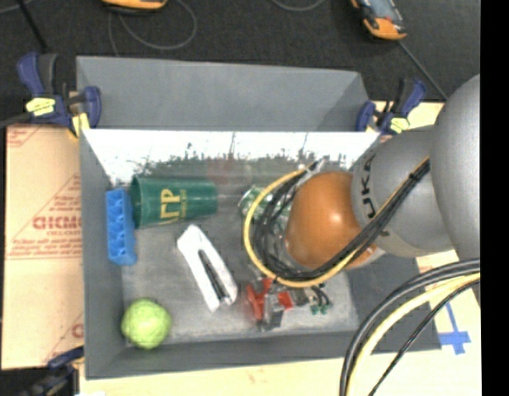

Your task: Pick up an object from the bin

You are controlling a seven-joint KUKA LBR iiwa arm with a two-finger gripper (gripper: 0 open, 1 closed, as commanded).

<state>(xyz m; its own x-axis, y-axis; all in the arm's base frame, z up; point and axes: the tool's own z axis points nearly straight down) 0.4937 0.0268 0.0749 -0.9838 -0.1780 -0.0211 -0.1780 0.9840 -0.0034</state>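
Observation:
My gripper (280, 302) pokes out below the arm's orange cover at the bin's front, right of the middle. A small red thing (257, 299) lies right at it, and whether the gripper touches it I cannot tell. A small green piece (321, 307) lies just to the right. A white flat bar with a black slot (206, 266) lies slanted to the left of the gripper, apart from it.
A dark green cup (175, 202) lies on its side at the back left, beside a blue studded block (120, 226) along the left wall. A yellow-green ball (146, 323) sits in the front left corner. A pale greenish thing (252, 198) is half hidden behind the cover.

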